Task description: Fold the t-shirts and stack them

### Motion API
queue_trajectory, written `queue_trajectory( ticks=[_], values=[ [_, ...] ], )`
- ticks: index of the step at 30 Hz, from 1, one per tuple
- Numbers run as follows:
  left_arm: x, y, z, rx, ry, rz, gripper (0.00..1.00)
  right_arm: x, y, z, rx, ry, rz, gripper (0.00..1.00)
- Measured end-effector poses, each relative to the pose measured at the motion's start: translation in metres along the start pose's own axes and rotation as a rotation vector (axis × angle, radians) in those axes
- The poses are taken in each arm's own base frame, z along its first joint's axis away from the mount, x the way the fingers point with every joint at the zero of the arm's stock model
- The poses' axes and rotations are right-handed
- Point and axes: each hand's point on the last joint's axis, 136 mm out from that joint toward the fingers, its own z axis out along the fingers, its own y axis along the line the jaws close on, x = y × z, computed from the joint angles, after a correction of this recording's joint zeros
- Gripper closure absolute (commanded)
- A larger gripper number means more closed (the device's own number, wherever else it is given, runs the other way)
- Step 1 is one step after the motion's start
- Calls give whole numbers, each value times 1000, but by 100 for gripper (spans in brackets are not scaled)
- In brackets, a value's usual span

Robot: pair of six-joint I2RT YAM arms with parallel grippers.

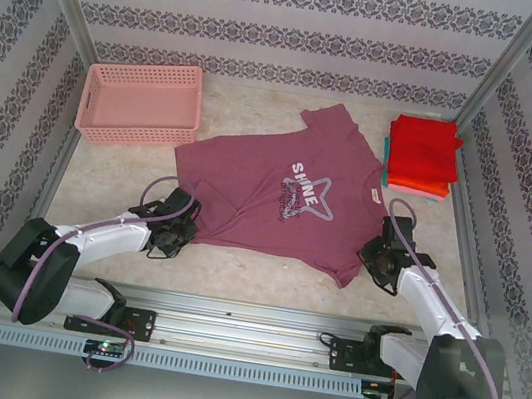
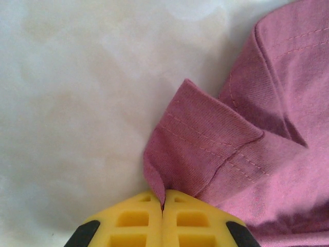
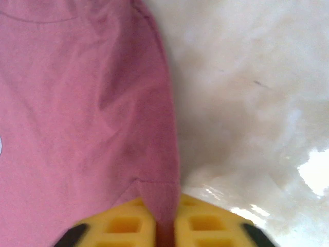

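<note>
Open table [image 1: 113,175] runs left of the spread maroon t-shirt [image 1: 247,192] and along the near edge below its hem. The pink basket [image 1: 135,130] blocks the far left corner. The folded t-shirts [image 1: 423,148] fill the far right, seemingly tight against 1 side wall [image 1: 511,188]. Bare table shows between them at the back.

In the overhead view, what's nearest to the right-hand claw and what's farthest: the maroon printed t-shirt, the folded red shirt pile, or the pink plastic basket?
From the right gripper:
1. Maroon printed t-shirt: its edge is between the fingers.
2. Folded red shirt pile: far right, beyond the gripper.
3. Pink plastic basket: far left corner.
</note>
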Motion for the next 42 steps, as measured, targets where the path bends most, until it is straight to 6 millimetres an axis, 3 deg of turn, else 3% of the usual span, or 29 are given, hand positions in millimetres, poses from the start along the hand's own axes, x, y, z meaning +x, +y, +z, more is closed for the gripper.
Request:
queue_trajectory(
  ticks=[6, 10, 11, 12, 16, 19, 21, 26, 29, 33, 38, 42],
  values=[
    [0, 0, 0, 1, 2, -2, 100, 0, -12, -2, 20, -5, 26, 100],
    [0, 0, 0, 3, 7, -6, 100, 0, -15, -2, 28, -5, 27, 100],
    [0, 0, 0, 4, 7, -7, 100, -1, -16, -3, 30, -7, 28, 95],
    [0, 0, 0, 4, 8, -7, 100, -2, -17, -3, 33, -11, 32, 84],
    [0, 0, 0, 8, 11, -12, 100, -9, -26, -5, 52, -28, 53, 84],
    [0, 0, 0, 10, 11, -12, 100, -14, -30, -6, 56, -35, 76, 57],
    [0, 0, 0, 12, 10, -13, 100, -15, -30, -6, 50, -33, 70, 49],
    [0, 0, 0, 13, 10, -13, 100, -9, -19, -6, -24, -10, 56, 39],
    [0, 0, 0, 13, 10, -13, 100, 0, -12, -4, -70, 26, 44, 38],
    [-1, 0, 1, 13, 16, -18, 100, 15, 0, -2, -101, 83, -5, 60],
    [-1, 0, 1, 13, 15, -18, 100, 20, -3, -1, -76, 93, -18, 96],
    [-1, 0, 0, 19, 13, -17, 100, 18, -5, -2, -65, 83, -28, 100]
  ],
)
